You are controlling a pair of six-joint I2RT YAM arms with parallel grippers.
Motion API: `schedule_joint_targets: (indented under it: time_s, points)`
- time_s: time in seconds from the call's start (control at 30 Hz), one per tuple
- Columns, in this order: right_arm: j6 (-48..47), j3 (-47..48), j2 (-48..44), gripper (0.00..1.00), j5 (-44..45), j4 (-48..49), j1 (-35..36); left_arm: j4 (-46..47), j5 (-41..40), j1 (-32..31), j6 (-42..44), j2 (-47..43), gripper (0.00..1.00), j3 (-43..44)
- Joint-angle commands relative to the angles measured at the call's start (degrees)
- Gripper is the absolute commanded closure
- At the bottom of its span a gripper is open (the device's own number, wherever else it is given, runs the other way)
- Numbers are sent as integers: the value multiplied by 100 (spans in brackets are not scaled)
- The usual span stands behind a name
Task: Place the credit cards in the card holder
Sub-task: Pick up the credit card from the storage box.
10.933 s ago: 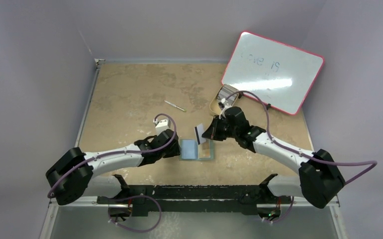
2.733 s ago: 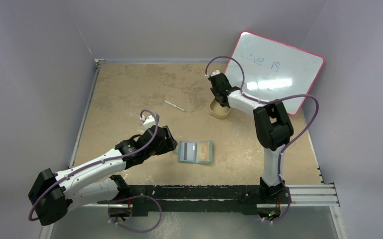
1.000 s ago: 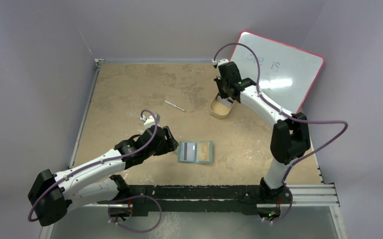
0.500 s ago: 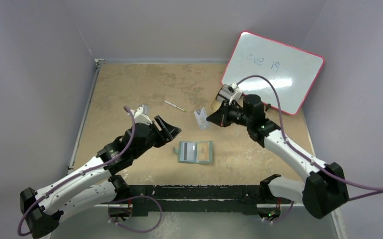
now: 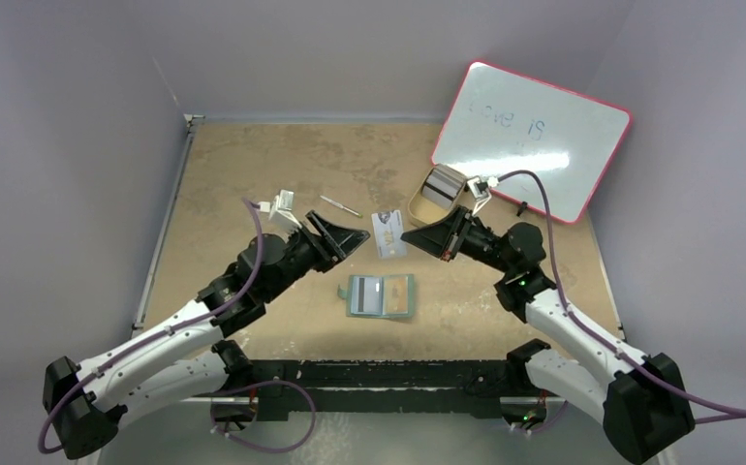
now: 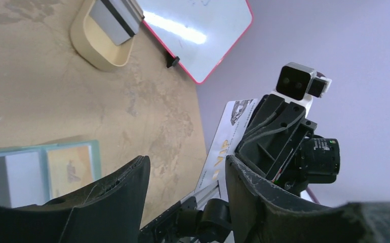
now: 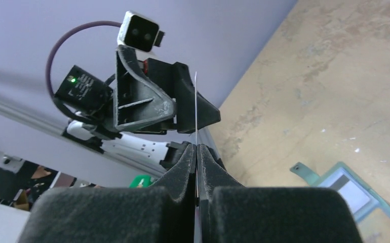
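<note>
The card holder (image 5: 381,295) lies open and flat on the table, with a card in its left pocket (image 6: 15,177). Above and beyond it, my right gripper (image 5: 408,235) is shut on one credit card (image 5: 387,233), a white one with gold lettering (image 6: 231,139), seen edge-on in the right wrist view (image 7: 196,109). My left gripper (image 5: 348,232) faces it with its jaws open and empty (image 6: 187,161). The card's free end stands close by the left gripper's right finger (image 6: 264,197). More credit cards (image 5: 439,184) are stacked in the beige tray (image 5: 418,211).
A pink-edged whiteboard (image 5: 532,136) leans at the back right, just behind the tray (image 6: 94,48). A thin pen (image 5: 340,205) lies on the table behind the left gripper. The card holder's corner (image 7: 355,187) shows below the right gripper.
The right gripper left the tray with a card and carried it out over the table. The left arm rose and swung back and to the right, its open jaws now meeting the card.
</note>
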Motion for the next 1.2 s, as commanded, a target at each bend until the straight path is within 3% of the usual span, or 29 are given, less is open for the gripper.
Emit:
schedule_joint_targets:
  time_s: [0.0,0.27,0.6,0.8,1.0,1.17]
  points:
    - [664,-152,-48,100,-233,948,20,1137,572,17,-50,237,48,29]
    - [892,-235,15,100,-217,1160,30,1711,866,18,-123,573,61,-41]
    - [797,-245,70,100,-168,786,26,1778,792,22,-14,597,100,-197]
    - [446,-131,50,92,-93,-38,31,1752,639,17,107,530,100,-399]
    - [-243,42,-209,68,201,-1635,26,1377,527,17,295,588,100,-457]
    - [-1004,241,-324,56,1095,-2893,26,761,372,17,509,811,100,-508]
